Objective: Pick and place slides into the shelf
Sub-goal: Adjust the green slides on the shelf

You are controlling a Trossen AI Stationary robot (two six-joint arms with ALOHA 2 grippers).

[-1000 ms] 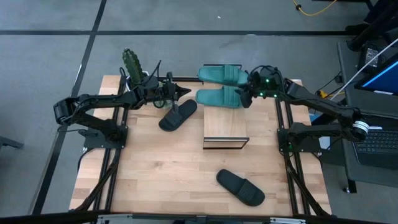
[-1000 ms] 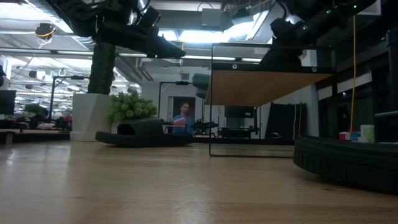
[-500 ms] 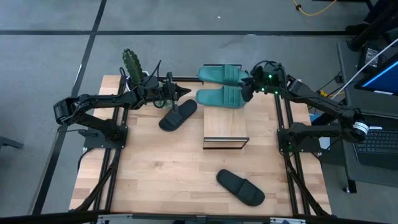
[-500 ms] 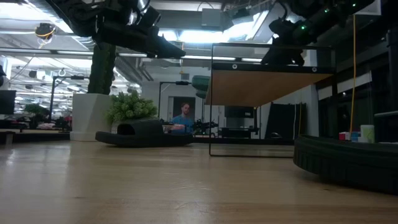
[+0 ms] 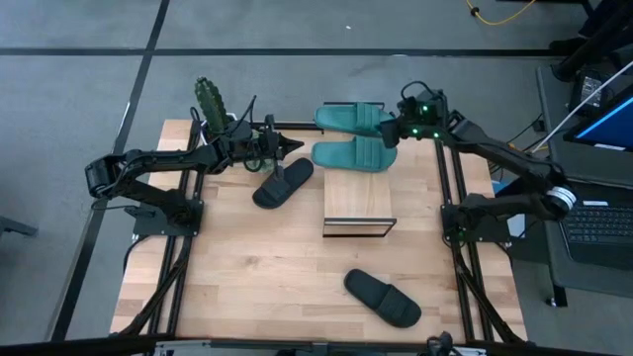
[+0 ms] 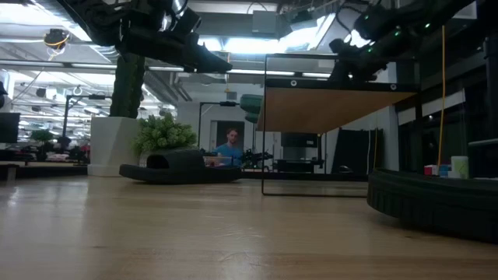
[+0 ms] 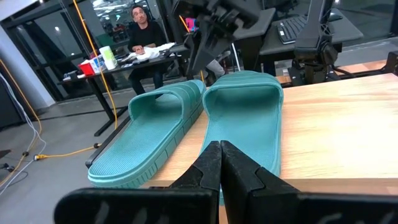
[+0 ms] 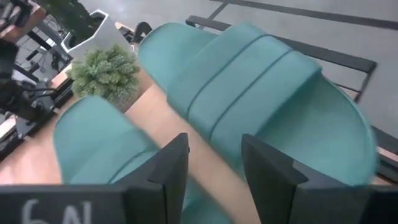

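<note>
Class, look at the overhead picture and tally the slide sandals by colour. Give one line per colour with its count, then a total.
Teal-green slides: 2, one and the other, lying side by side at the far edge of the table.
Black slides: 2, one left of the shelf, one near the front.
Total: 4 slides.

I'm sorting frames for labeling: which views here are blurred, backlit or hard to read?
Right wrist view: the teal slides are motion-smeared. Low view: bright ceiling lights leave both arms as dark silhouettes and the near black slide out of focus. High view: even light, sharp. Left wrist view: clear.
</note>
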